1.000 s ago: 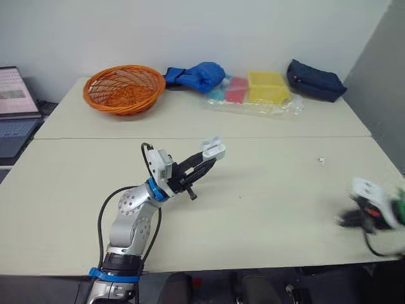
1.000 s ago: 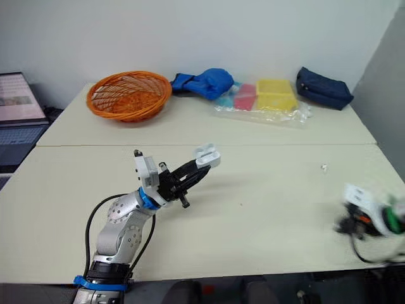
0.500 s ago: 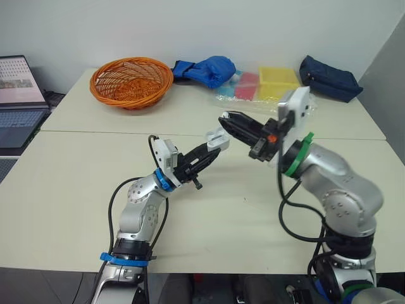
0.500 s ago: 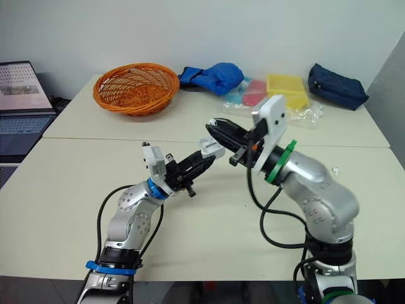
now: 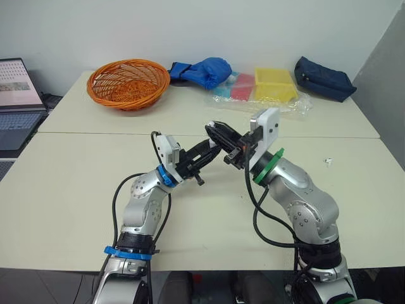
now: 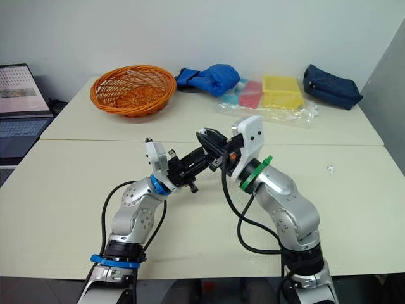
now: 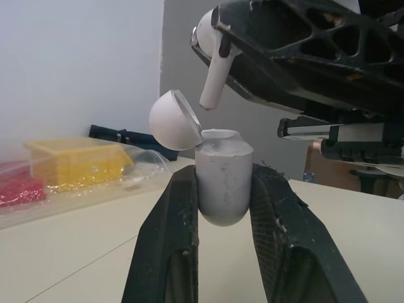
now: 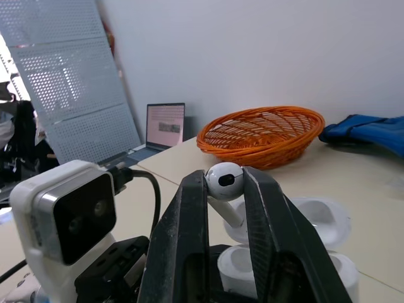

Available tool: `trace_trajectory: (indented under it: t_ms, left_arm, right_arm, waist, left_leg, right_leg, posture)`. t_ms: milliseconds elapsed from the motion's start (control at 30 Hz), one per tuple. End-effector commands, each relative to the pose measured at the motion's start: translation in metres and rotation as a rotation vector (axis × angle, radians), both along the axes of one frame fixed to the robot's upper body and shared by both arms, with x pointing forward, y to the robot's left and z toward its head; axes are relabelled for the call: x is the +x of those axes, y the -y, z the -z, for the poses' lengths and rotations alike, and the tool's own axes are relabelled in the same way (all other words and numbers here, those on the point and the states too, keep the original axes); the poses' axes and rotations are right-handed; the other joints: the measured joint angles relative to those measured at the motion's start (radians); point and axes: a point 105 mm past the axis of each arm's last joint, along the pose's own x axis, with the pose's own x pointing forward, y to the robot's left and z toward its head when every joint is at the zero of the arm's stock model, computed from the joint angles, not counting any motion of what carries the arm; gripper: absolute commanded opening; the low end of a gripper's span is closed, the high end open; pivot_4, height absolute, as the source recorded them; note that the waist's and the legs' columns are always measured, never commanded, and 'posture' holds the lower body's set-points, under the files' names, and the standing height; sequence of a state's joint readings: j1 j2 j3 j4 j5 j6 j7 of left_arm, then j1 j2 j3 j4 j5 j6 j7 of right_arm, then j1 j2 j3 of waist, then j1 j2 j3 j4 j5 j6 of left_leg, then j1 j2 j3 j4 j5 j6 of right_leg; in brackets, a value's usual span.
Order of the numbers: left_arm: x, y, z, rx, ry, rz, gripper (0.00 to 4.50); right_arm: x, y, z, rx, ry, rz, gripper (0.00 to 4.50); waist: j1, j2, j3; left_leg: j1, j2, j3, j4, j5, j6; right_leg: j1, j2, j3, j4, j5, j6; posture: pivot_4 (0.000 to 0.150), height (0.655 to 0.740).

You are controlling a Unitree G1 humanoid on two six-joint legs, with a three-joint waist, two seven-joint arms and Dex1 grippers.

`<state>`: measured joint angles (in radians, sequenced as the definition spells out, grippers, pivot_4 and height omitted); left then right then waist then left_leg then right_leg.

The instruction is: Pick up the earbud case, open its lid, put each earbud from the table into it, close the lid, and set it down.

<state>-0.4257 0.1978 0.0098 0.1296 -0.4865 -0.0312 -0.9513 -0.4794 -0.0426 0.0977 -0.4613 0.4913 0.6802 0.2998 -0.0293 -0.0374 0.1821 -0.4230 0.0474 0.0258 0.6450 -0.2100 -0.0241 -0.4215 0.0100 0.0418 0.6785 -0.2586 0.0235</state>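
My left gripper (image 7: 221, 183) is shut on the white earbud case (image 7: 222, 173), held above the table's middle with its round lid (image 7: 174, 120) flipped open. My right gripper (image 8: 225, 183) is shut on a white earbud (image 8: 225, 178). The earbud's stem (image 7: 213, 81) points down just above the case's open mouth, not touching it. In the head views the two grippers meet tip to tip, the left (image 5: 212, 149) under the right (image 5: 217, 132). A small white piece (image 5: 328, 162), likely the other earbud, lies on the table at the right.
Along the back of the table (image 5: 76, 190) stand an orange basket (image 5: 128, 82), a blue cloth (image 5: 202, 71), red and yellow boxes (image 5: 274, 84) on clear plastic, and a navy pouch (image 5: 323, 78). A laptop (image 5: 12, 88) sits at the far left.
My right gripper swung in from the table's right edge with the earbud and now holds it just over the open case. The left gripper kept the case raised. The camera shifted slightly.
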Motion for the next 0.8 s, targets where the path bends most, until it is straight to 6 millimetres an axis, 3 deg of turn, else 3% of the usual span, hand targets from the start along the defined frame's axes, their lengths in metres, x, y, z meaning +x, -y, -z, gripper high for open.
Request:
trace_trajectory:
  t_ms: [33, 800]
  left_arm:
    - [0.0, -0.002, -0.014, -0.018, 0.066, -0.005, 0.76]
    - [-0.002, -0.002, -0.017, -0.016, 0.101, -0.018, 0.76]
  right_arm:
    - [-0.003, 0.003, -0.011, 0.067, -0.012, 0.001, 0.41]
    - [-0.005, 0.0, 0.004, 0.016, -0.099, -0.028, 0.41]
  waist:
    - [0.0, 0.0, 0.0]
    - [-0.002, 0.0, 0.0]
  left_leg:
    - [0.0, 0.0, 0.0, 0.0, 0.0, 0.0]
    - [0.0, 0.0, 0.001, 0.0, 0.0, 0.0]
  right_leg:
    - [0.0, 0.0, 0.0, 0.0, 0.0, 0.0]
    - [0.0, 0.0, 0.001, 0.0, 0.0, 0.0]
  posture:
    - [0.15, 0.74]
    - [0.15, 0.74]
